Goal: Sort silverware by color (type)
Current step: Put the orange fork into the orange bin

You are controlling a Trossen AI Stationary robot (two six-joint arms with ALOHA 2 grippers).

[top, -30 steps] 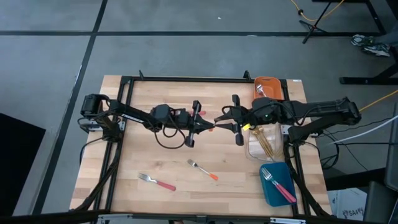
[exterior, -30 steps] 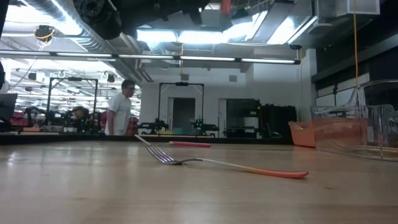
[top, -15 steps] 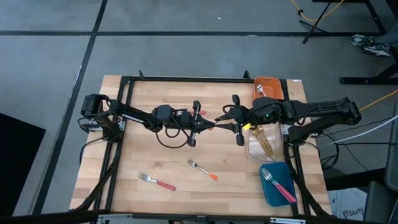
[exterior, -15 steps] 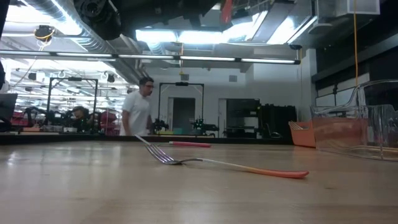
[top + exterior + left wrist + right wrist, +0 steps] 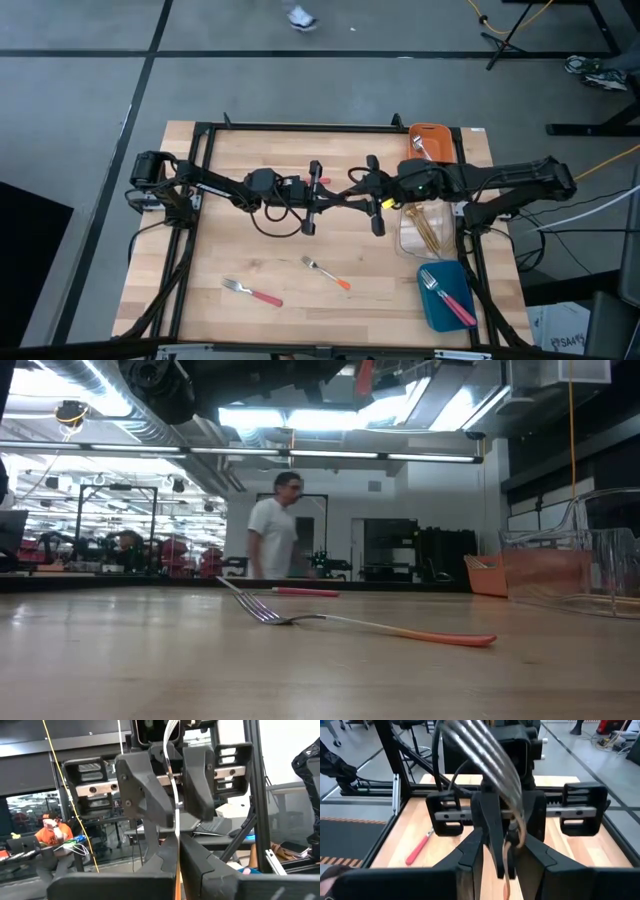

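Mid-desk handover: my left gripper [image 5: 322, 205] is clamped on a fork [image 5: 487, 752]; my right gripper [image 5: 368, 197], half-closed, is around it but not yet gripping.

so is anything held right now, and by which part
A fork: left gripper shut on its orange handle end, right gripper around the silver stem near the tines but not yet closed on it.

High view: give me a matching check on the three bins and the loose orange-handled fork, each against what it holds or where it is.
1 orange bin
2 clear bin
3 blue bin
4 orange-handled fork

A holds thin gold utensils
B lies loose on the table
C holds a pink-handled fork
D top-right table corner

Pairs: 1-D, 2-A, 3-C, 4-B
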